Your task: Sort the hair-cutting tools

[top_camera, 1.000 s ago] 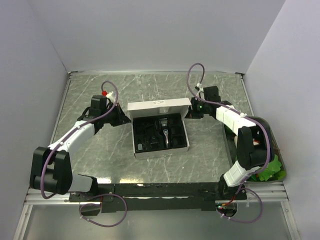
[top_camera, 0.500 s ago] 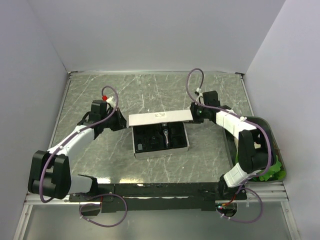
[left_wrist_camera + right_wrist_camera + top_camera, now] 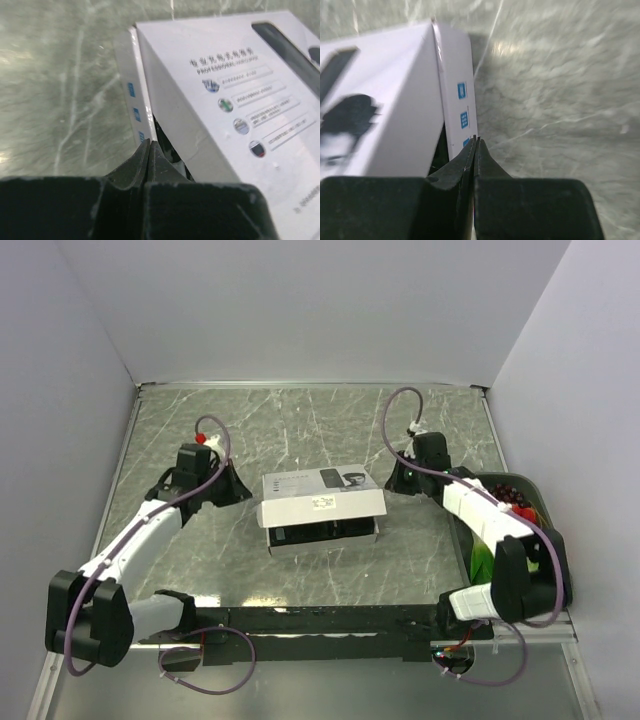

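The hair-cutting tools are hidden under the white box lid (image 3: 322, 495), which lies tilted low over the black tray (image 3: 320, 533). Only a dark strip of that tray shows at the front. My left gripper (image 3: 243, 496) is shut, its tips (image 3: 150, 142) just off the lid's left side flap (image 3: 132, 90), with nothing visibly between the fingers. On the other end my right gripper (image 3: 392, 483) is shut too, tips (image 3: 476, 138) just off the lid's right side flap (image 3: 457, 95). The lid's printed top (image 3: 240, 100) fills the left wrist view, and a man's face (image 3: 347, 125) shows in the right wrist view.
A dark bin (image 3: 530, 502) holding green (image 3: 482, 560) and dark red items stands at the table's right edge, partly under my right arm. Grey marbled tabletop (image 3: 300, 420) runs behind the box to the white back wall.
The lid has swung down from standing behind the tray to lying over it, covering the tools. Both grippers followed its ends towards the near side.
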{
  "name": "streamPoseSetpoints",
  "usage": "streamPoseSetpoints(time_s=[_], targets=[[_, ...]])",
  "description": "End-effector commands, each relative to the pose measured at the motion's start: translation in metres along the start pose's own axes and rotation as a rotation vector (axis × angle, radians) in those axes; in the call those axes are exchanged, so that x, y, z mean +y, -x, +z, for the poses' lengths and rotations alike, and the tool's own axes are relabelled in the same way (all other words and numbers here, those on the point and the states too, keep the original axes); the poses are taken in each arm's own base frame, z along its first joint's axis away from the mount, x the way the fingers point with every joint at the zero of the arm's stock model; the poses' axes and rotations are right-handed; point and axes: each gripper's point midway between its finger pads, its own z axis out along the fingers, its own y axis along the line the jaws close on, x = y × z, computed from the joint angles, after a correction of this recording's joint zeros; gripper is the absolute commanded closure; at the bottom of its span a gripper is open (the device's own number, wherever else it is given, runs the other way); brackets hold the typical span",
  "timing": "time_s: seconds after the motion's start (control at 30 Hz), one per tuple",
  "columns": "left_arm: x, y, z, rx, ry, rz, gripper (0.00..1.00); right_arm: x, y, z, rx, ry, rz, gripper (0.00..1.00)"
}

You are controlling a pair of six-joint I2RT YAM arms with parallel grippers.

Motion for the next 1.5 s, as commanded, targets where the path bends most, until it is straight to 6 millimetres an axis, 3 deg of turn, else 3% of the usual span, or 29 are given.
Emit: streamPoseSetpoints(time_s=[0.0,0.13,0.3,0.4,0.53,0.77,0.97,1.13,1.3,1.47], targets=[[-0.008,0.049,-0.028,-0.132,0.085,0.096,0.99,0.006,0.044,-0.03,-0.188,-0.032,-0.05,1.0],[-0.029,0.077,-0.037,-0.176,0.05,0.119,0.99,0.029,0.074,-0.05,-0.26,0.03,-0.093,1.0],[-0.052,0.084,-0.03,-0.16,-0.064,0.11,0.99,0.058,0.08,-0.059,-0.27,0.161,-0.138,1.0],[-0.064,0.078,-0.022,-0.128,-0.138,0.101,0.99,0.072,0.068,-0.056,-0.221,0.231,-0.165,1.0],[-0.065,0.05,-0.008,-0.061,-0.182,0.077,0.99,0.082,0.037,-0.046,-0.148,0.276,-0.185,1.0],[-0.063,-0.003,0.007,0.026,-0.217,0.044,0.99,0.072,-0.023,-0.027,-0.03,0.282,-0.166,1.0],[-0.047,-0.045,0.015,0.096,-0.19,0.023,0.99,0.055,-0.058,-0.018,0.027,0.227,-0.132,1.0],[-0.038,-0.067,0.02,0.127,-0.176,0.007,0.99,0.041,-0.088,-0.008,0.089,0.149,-0.107,1.0],[-0.029,-0.082,0.028,0.157,-0.15,-0.002,0.99,0.034,-0.1,-0.001,0.12,0.109,-0.083,1.0],[-0.031,-0.074,0.029,0.149,-0.128,0.01,0.99,0.036,-0.086,-0.003,0.095,0.09,-0.099,1.0]])
